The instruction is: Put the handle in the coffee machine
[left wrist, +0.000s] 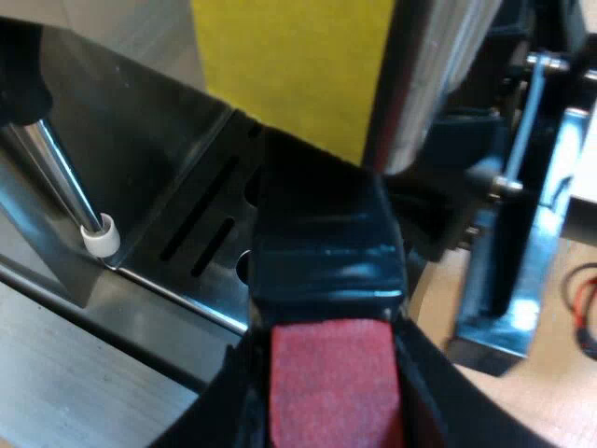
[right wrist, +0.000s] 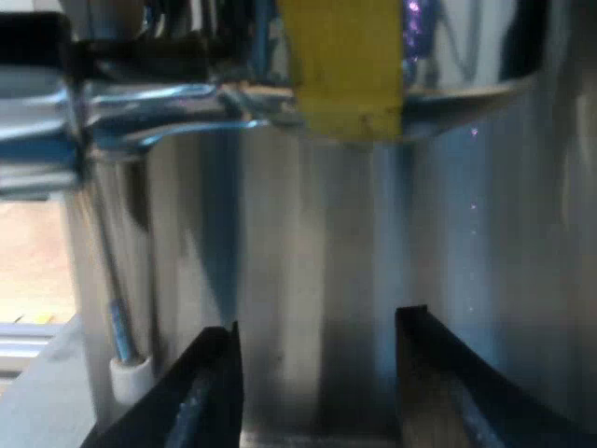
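The holder's dark handle (left wrist: 326, 252) runs from my left gripper (left wrist: 328, 415) toward the espresso machine (left wrist: 140, 121), just under its yellow-taped front (left wrist: 289, 65). The handle's red end (left wrist: 331, 383) lies between my black fingers (left wrist: 210, 411), which are shut on it. The holder's metal head is hidden behind the handle. My right gripper (right wrist: 317, 383) faces the machine's steel front panel (right wrist: 317, 243), below a yellow-taped part (right wrist: 340, 65). Its two black fingers (right wrist: 210, 392) stand apart with nothing between them.
The steam wand with a white tip (left wrist: 98, 233) hangs over the slotted drip tray (left wrist: 201, 229); that wand tip (right wrist: 129, 373) also stands beside my right gripper. My black right arm stands beside the machine over the wooden table (left wrist: 550, 373).
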